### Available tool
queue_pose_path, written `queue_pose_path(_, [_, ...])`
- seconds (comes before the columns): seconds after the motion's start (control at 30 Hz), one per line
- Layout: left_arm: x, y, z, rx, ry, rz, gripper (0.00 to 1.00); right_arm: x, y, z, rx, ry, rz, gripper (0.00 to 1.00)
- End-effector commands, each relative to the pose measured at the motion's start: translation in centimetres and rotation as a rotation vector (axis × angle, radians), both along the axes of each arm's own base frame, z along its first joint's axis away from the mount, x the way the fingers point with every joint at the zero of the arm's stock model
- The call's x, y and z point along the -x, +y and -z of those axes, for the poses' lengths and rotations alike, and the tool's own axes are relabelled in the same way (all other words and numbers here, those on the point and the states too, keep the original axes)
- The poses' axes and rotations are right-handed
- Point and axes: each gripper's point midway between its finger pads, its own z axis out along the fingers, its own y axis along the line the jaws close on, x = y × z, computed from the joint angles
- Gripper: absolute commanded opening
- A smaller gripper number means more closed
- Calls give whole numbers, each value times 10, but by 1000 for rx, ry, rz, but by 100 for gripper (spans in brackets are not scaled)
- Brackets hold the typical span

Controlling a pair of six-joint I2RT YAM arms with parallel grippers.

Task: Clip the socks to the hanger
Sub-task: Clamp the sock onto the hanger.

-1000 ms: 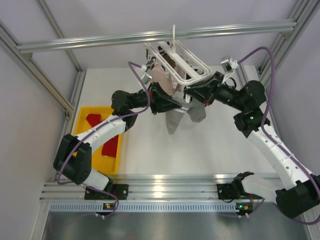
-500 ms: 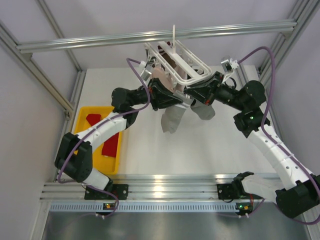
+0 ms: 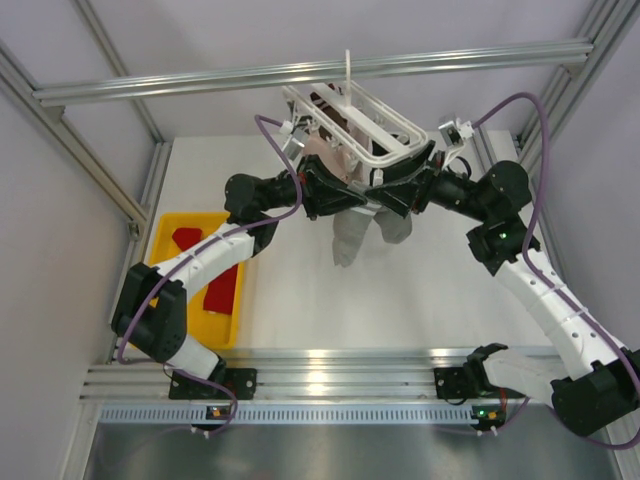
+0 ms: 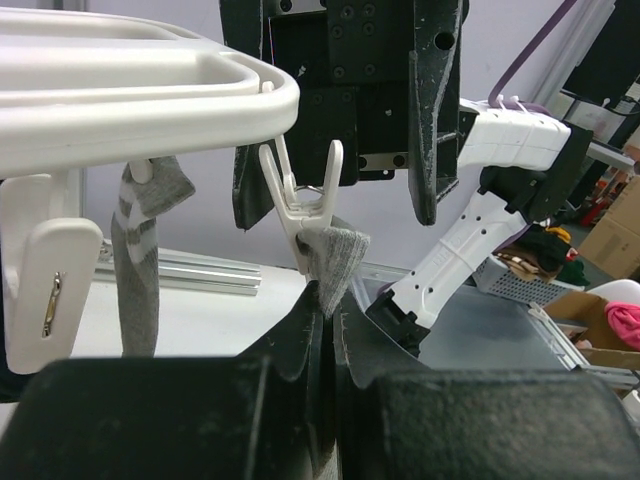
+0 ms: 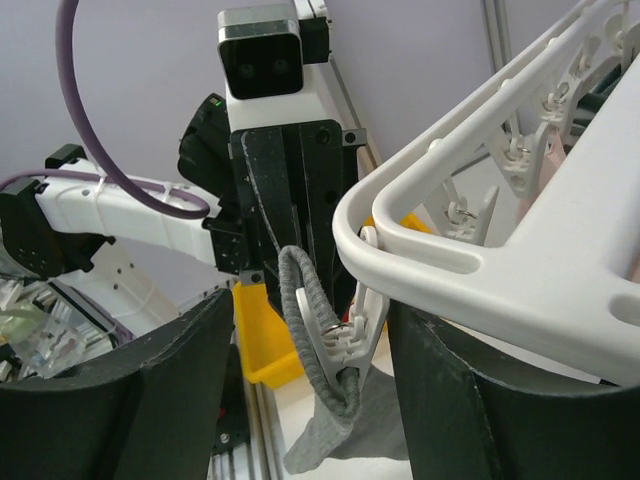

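The white hanger [image 3: 385,128] hangs from the top rail with its clips dangling. One clip [image 5: 368,322] is pinched on the cuff of a grey sock [image 5: 312,318]. My right gripper [image 5: 310,335] stands open, a finger on each side of that clip and not touching it. Just below the clip [image 4: 305,215], my left gripper [image 4: 325,305] is shut on the same grey sock [image 4: 337,255]. From above, the grey sock [image 3: 350,238] droops under the hanger between my left gripper [image 3: 345,198] and right gripper [image 3: 385,195]. Red socks [image 3: 220,290] lie in the tray.
A yellow tray [image 3: 163,228] sits at the table's left edge. A striped grey sock [image 4: 140,270] and a pale-pink one [image 3: 325,152] hang from other clips. Aluminium frame rails [image 3: 300,70] cross overhead and line the near edge.
My right gripper has opened off the clip, which now grips the grey sock's cuff. The hanger and sock swung slightly. My left gripper kept its hold.
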Motion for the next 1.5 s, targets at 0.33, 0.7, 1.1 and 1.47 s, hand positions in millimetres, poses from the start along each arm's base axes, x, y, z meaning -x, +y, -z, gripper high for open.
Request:
queue_pose_path(0.33, [-9, -2, -17, 45, -54, -45, 10, 10, -3, 3, 2, -62, -19, 61])
queue_pose_path(0.7, [-9, -4, -12, 27, -23, -50, 29, 3, 0, 10, 6, -79, -28, 19])
queue_pose_path(1.1, [-42, 46, 15, -152, 95, -333, 51, -2, -17, 12, 72, -117, 45, 0])
queue_pose_path(1.47, [-58, 54, 28, -327, -414, -581, 75, 4, -20, 16, 140, -147, -15, 0])
